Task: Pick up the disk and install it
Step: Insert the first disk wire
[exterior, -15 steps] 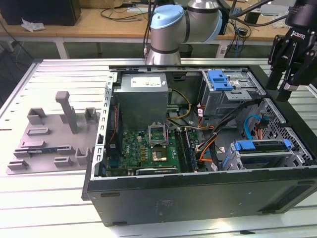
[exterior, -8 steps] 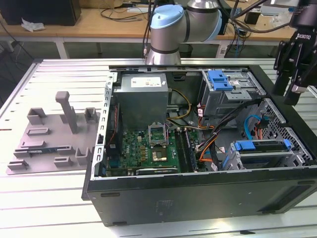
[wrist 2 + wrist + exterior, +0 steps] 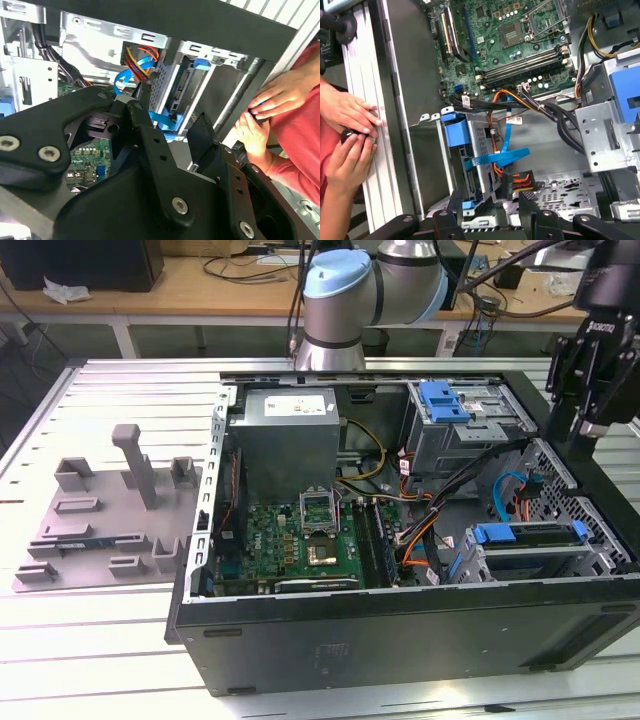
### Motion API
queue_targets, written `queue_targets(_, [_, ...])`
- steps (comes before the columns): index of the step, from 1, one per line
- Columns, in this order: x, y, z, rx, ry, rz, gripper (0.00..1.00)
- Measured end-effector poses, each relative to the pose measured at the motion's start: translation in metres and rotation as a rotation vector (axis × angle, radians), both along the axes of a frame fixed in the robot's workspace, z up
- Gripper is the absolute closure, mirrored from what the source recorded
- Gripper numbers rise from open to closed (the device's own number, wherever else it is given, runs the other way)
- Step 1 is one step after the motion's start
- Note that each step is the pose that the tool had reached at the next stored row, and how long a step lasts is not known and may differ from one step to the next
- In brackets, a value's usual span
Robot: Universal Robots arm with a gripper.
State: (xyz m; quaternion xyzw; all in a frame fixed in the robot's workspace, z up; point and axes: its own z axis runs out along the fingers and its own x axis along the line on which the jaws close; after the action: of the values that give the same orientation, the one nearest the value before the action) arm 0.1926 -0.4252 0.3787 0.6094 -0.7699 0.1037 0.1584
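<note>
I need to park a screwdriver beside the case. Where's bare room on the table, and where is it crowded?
Bare table slats lie beyond the grey fixture plate, toward the far edge, and along the near strip before the plate and case. Inside the case, cables crowd the gap between motherboard and drive cages.

Legible text: none | power supply label (image 3: pixel 290 405), 11 o'clock in exterior view: print too small to read | motherboard (image 3: pixel 495 55) markings, first wrist view: too fine to read
</note>
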Motion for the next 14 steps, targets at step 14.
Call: queue_targets(14, [-0.002,0.0042,-0.0215,-0.0187,0.0002,-0.003,0.43])
